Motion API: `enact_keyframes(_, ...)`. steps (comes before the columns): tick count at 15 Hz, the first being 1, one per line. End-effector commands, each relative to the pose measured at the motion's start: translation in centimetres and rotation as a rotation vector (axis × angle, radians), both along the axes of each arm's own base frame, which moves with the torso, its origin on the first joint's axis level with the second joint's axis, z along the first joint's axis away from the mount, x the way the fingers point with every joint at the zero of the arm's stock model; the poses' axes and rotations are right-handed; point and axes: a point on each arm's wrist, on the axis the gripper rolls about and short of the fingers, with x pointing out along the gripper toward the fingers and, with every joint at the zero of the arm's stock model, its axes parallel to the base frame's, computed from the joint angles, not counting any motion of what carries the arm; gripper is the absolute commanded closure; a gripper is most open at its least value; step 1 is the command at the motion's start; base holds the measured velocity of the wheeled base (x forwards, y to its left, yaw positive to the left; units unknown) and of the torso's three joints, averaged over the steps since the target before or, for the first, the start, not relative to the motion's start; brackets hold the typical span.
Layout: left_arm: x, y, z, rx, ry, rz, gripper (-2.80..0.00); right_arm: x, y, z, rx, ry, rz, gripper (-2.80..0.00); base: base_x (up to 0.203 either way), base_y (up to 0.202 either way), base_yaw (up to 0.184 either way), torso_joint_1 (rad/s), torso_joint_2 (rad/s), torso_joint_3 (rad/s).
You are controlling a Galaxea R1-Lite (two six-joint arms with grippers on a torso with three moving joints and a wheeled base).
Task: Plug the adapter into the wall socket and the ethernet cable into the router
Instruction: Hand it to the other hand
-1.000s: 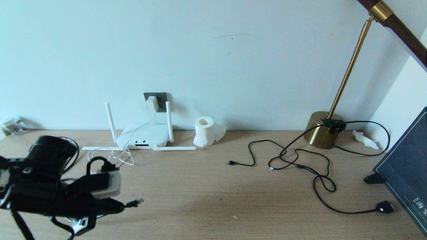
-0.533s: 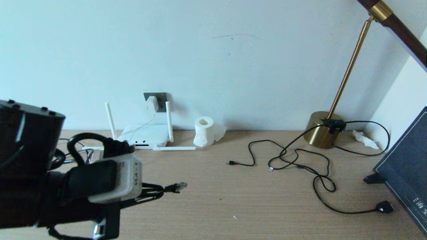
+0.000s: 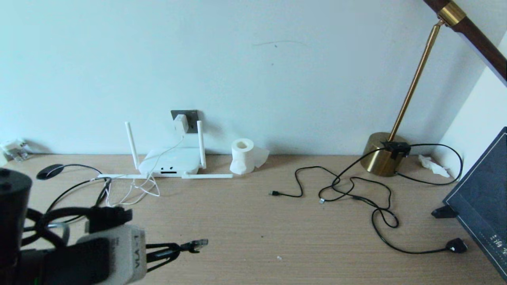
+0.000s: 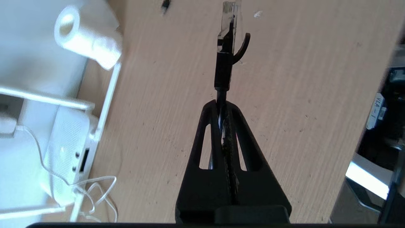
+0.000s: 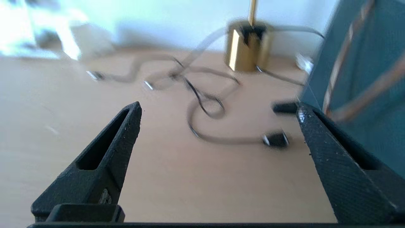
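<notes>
My left gripper (image 3: 174, 250) hovers over the desk's front left, shut on the ethernet cable (image 3: 189, 246) just behind its black boot. The clear plug tip (image 4: 228, 19) sticks out past the fingertips (image 4: 234, 109) and points right along the desk. The white router (image 3: 171, 161) lies against the wall, its dark port slots (image 4: 84, 160) facing the desk front. Above it the white adapter (image 3: 181, 123) sits in the dark grey wall socket (image 3: 191, 117), its thin cord hanging down to the router. My right gripper (image 5: 218, 110) is open over bare desk at the right and is out of the head view.
A tissue roll (image 3: 242, 155) stands right of the router. Thin black cables (image 3: 348, 190) and a cord with a chunky black plug (image 3: 456, 245) sprawl at right, by a brass lamp base (image 3: 383, 159) and a dark panel (image 3: 481, 202). A loop of black cable (image 3: 71, 186) lies at left.
My left arm swung up and to the right with the ethernet plug, then sank back towards the front left. The router's cord and the black cable loop are now uncovered.
</notes>
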Motion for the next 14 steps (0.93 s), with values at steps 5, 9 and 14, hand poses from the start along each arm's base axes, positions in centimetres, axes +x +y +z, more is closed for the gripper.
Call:
enact_keyframes(5, 5.4, -3.0, 1.7, 0.017, -0.036, 0.099, 0.0, 8.5, 0.9, 9.5, 0.103, 0.285, 0.42, -2.8, 0.0, 0.0, 0.0, 0.0, 0.0, 0.0)
enact_keyframes(9, 9.3, -5.3, 3.6, -0.008, -0.077, 0.115, 0.0, 16.4, 3.9, 11.5, 0.164, 0.498, 0.753, -2.8, 0.0, 0.0, 0.0, 0.0, 0.0, 0.0)
enact_keyframes(14, 11.3, -6.9, 5.0, 0.01, -0.149, 0.115, 0.0, 23.2, 11.1, 12.4, 0.193, 0.634, 0.817, -2.8, 0.0, 0.0, 0.0, 0.0, 0.0, 0.0)
